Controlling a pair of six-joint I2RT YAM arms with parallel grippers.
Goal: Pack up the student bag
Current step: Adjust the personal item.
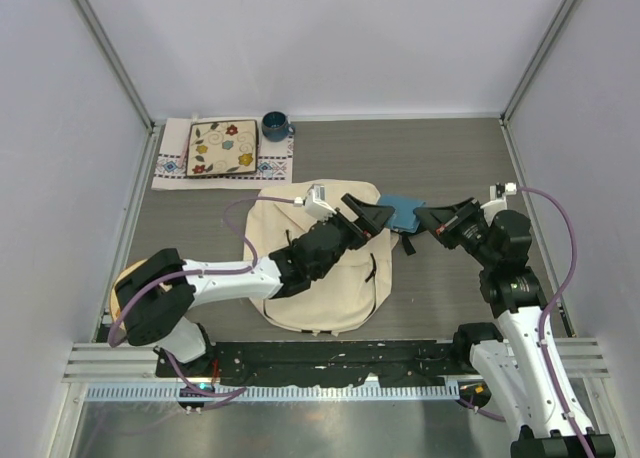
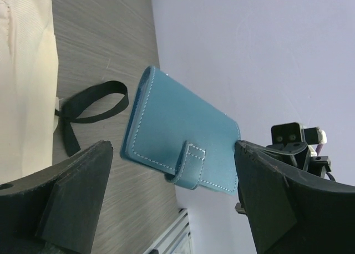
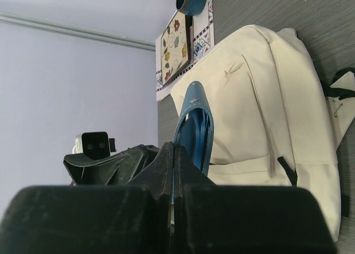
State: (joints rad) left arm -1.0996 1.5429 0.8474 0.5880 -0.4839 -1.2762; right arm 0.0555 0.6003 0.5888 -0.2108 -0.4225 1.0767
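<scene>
Cream fabric, pocket side up with black straps [image 2: 91, 107] trailing at its right edge, the student bag [image 1: 320, 278] lies flat on the grey table [image 1: 450, 158] near the arm bases. The left arm stretches low across it, and the left gripper [image 1: 372, 216] hangs over its far right corner, jaws spread wide and holding nothing. Just beyond, the right gripper [image 1: 428, 221], its arm bent and reaching leftward, is clamped on a blue wallet [image 1: 402, 212] raised off the table; farthest back are a patterned notebook [image 1: 223, 148] and a blue mug [image 1: 275, 128].
</scene>
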